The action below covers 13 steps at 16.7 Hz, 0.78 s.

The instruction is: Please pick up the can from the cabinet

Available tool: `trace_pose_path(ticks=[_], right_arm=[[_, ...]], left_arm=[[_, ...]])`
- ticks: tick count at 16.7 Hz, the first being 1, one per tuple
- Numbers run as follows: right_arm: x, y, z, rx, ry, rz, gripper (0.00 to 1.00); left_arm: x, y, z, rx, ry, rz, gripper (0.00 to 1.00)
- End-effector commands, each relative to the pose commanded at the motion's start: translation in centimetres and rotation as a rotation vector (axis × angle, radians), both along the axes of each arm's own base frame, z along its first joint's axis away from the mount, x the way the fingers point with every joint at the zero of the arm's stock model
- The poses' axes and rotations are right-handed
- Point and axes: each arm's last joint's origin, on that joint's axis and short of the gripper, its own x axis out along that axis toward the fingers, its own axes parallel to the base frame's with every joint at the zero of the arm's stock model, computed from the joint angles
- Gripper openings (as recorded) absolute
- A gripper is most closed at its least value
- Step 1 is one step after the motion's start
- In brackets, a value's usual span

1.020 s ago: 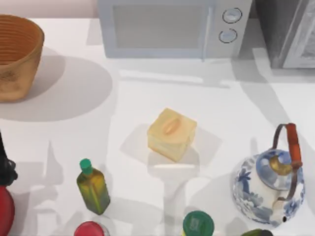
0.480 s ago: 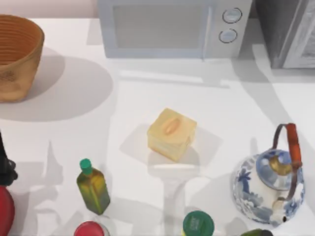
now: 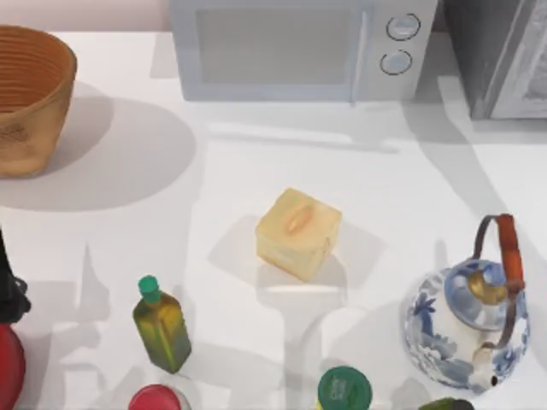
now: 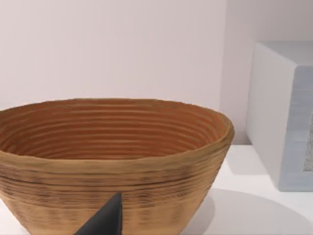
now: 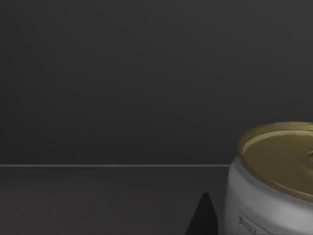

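Change: the top view matches the two earlier pictures; no thing on the table has shifted.
Front edge: two round-topped containers, one red-topped container (image 3: pixel 156 399) and one green-topped container (image 3: pixel 344 389).
Just behind: one oil bottle (image 3: pixel 161 325) with a green cap on the left side, and one blue-and-white teapot (image 3: pixel 468 318) on the right side, both upright.
Middle: one pale yellow box (image 3: pixel 298 233), well apart from the others.
Far left: one woven basket (image 3: pixel 30 98).
Left gripper (image 4: pixel 102 223): it faces the basket's outer wall from close by; I cannot tell how wide it stands.
Far middle: one white microwave (image 3: pixel 295 49) with two round knobs.
Far right: one cabinet (image 3: pixel 496 53), dark grey, just beside the microwave.
Can (image 5: pixel 274 181): one, upright on the dark floor inside the cabinet, with a gold top and a white body.
Right gripper (image 5: pixel 203 218): inside the cabinet, just beside the can; whether it is wide or narrow I cannot tell.
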Motion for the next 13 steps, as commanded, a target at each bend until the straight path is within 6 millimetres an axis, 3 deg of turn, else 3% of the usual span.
trace_pose_path(ticks=[2, 3, 11, 13], right_arm=[[0.0, 0.0, 0.0, 0.0, 0.0, 0.0, 0.02], [0.0, 0.0, 0.0, 0.0, 0.0, 0.0, 0.0], [-0.05, 0.04, 0.03, 0.002, -0.001, 0.002, 0.0], [-0.83, 0.32, 0.38, 0.0, 0.0, 0.002, 0.0]], left_arm=[[0.0, 0.0, 0.0, 0.0, 0.0, 0.0, 1.0], [0.0, 0.0, 0.0, 0.0, 0.0, 0.0, 1.0], [0.0, 0.0, 0.0, 0.0, 0.0, 0.0, 1.0], [0.0, 0.0, 0.0, 0.0, 0.0, 0.0, 1.0]])
